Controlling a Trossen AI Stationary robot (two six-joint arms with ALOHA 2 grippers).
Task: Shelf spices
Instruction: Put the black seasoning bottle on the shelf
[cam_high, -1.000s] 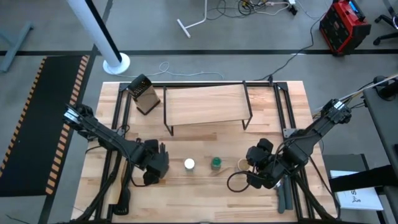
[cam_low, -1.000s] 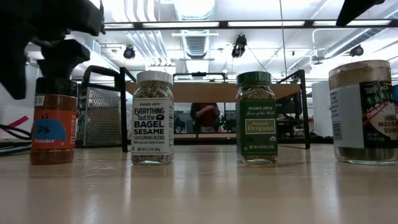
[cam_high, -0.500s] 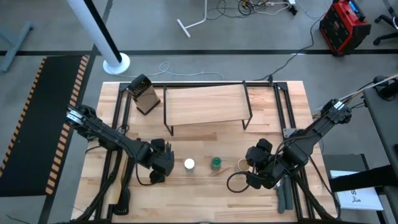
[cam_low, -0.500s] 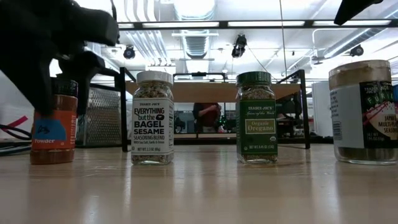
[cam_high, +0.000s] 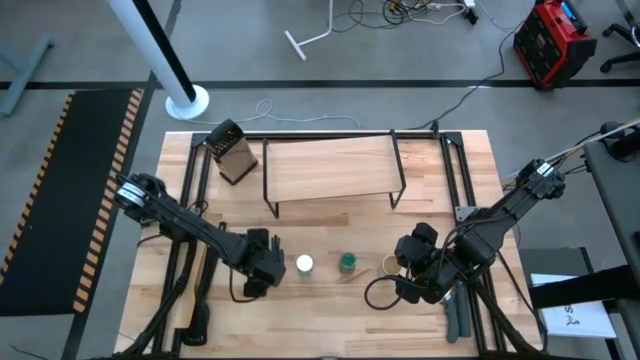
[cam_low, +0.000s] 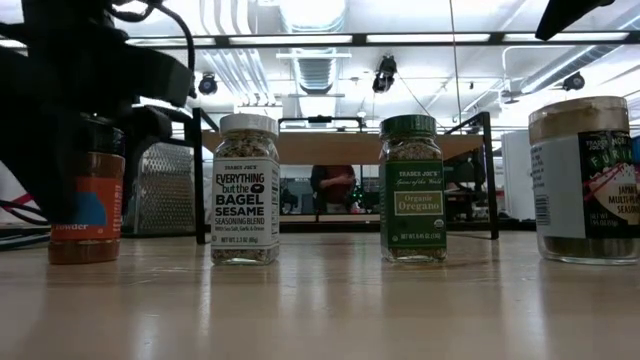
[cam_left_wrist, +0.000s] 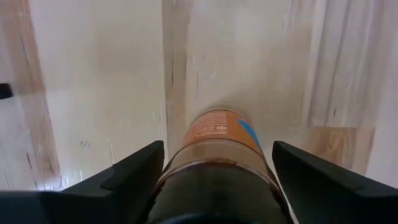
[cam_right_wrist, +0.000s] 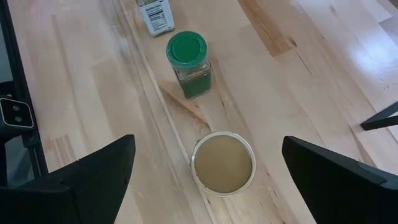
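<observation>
left gripper (cam_left_wrist: 214, 168) spread around dark-lidded orange-labelled spice jar (cam_left_wrist: 217, 149), left end of jar row | right gripper (cam_right_wrist: 208, 171) spread above tan-lidded wide jar (cam_right_wrist: 222, 163), right end | black-framed wooden shelf (cam_high: 332, 170) far, bare

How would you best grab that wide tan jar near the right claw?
Probably from above, fingers either side of its round wall just under the rim. The tan jar stands upright, clear of the green-lidded jar, and the right gripper hangs over it with jaws open wider than the jar.
</observation>
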